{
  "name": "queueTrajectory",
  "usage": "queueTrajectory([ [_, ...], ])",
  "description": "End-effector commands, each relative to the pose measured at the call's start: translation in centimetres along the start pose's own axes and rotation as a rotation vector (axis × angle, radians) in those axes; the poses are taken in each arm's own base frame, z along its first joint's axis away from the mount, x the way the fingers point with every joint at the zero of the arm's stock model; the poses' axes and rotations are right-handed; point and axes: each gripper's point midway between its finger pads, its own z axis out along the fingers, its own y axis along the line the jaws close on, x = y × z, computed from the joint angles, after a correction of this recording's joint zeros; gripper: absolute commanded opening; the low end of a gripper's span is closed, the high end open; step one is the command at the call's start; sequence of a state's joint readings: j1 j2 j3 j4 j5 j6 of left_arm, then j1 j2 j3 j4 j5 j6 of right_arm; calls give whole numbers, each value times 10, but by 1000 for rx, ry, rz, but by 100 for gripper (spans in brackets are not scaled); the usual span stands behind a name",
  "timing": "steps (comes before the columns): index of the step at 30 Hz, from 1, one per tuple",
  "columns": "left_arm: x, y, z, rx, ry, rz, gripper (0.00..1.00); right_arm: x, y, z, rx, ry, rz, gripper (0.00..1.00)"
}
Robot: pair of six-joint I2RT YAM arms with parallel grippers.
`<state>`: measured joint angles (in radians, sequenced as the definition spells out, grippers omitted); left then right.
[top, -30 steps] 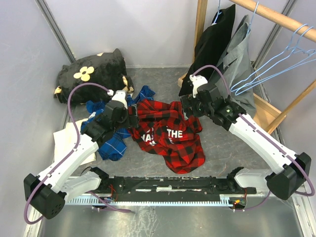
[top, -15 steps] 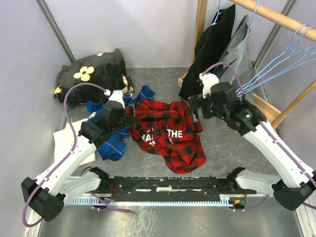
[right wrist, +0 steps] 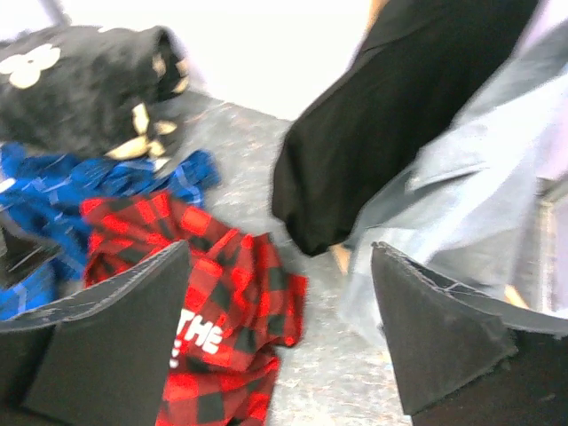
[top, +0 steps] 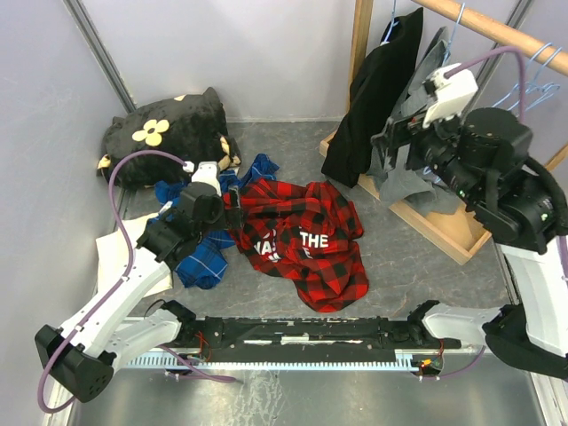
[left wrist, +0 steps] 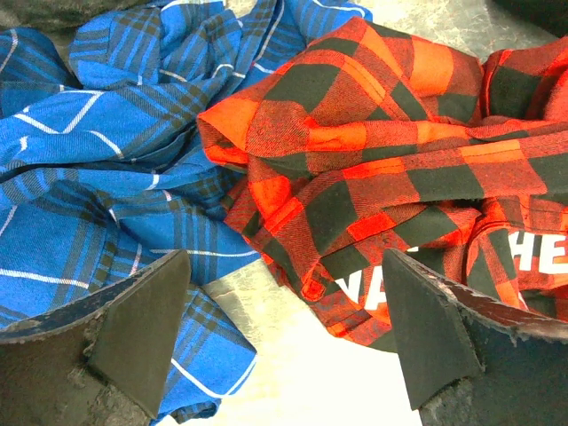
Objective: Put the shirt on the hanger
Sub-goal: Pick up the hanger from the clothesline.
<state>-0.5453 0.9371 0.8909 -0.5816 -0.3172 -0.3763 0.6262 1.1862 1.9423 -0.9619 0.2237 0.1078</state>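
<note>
The top external camera looks steeply down from above and behind the arm bases, covering the whole bench [top: 417, 257]. The left wrist camera sits very close over the shirt [left wrist: 399, 160], looking out between the fingers of the left hand [left wrist: 284, 262]. The right wrist camera, high up, sees the same shirt from farther off past the right hand [right wrist: 280, 248].

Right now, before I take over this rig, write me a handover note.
Left gripper: open, empty, low over the left edge of the shirt, beside the blue plaid shirt.
Right gripper: open, empty, up near the hung black garment and grey garment.
Shirt: crumpled on the table, lettering up.
Hanger: among the light-blue hangers on the wooden rail, not held.
Done: nothing yet.
Left: take a hanger off the rail, lift the shirt, work it onto the hanger.
</note>
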Motion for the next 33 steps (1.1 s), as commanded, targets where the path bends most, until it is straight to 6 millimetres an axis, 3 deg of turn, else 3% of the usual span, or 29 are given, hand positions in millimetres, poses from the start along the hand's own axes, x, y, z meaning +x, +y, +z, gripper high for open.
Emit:
queueTrajectory([
  [1, -16, 2, -8, -2, -75, -28, 94, -21, -52, -20, 286, -36, 9, 86],
  [5, -10, 4, -7, -1, -68, -28, 94, -17, -85, -36, 491, -7, 29, 77],
  [9, -6, 3, -5, 5, -60, -26, 94, -11, -101, -42, 610, 16, 46, 76],
  [16, -2, -2, -3, 33, -48, -27, 93, -19, -123, -26, 725, 51, 76, 76],
  [22, 1, -4, -3, 48, -46, -34, 93, -8, -152, -9, 786, 104, 150, 74],
  [29, 7, -11, 1, 83, -31, -41, 92, -3, -172, 2, 884, 119, 116, 69],
  [33, 9, -17, 5, 109, -15, -33, 92, -12, -184, -3, 968, 89, 73, 68],
])
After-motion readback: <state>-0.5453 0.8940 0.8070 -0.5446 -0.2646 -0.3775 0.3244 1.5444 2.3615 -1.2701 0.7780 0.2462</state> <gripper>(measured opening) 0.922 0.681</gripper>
